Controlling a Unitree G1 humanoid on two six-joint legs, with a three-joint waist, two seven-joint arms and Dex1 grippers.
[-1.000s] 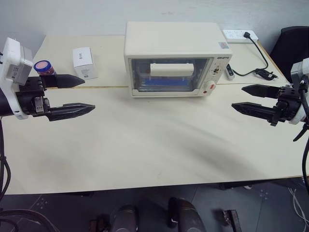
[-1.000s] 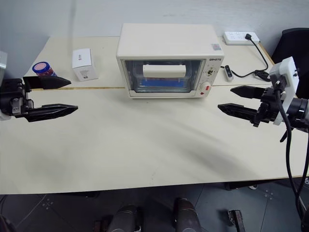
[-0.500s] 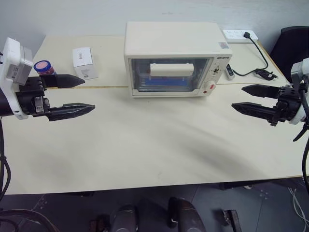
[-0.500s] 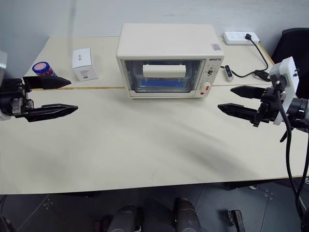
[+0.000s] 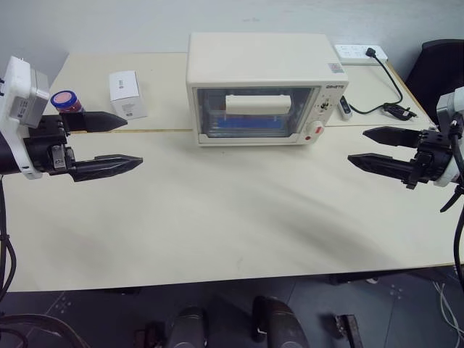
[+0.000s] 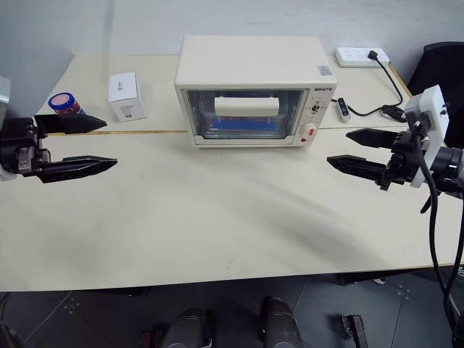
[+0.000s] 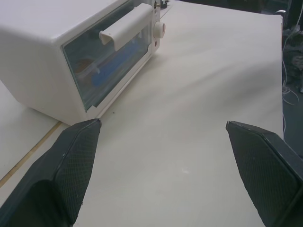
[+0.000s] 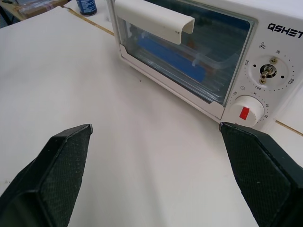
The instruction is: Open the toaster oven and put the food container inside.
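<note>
Already the food container (image 8: 177, 54) is seen inside the closed toaster oven (image 5: 264, 87), well ahead of both fingertips. Left gripper (image 5: 116, 139) and right gripper (image 5: 377, 149) are spread wide, empty. Light, stiff, slippery plastic is judged; its clipped sides should be taken.

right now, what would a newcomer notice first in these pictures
The oven stands shut at the middle back of the table, and the container with its blue strip already shows inside behind the glass door. The left hand and right hand hang open and empty above the table, one at each side. A white carton and a small jar sit back left.
</note>
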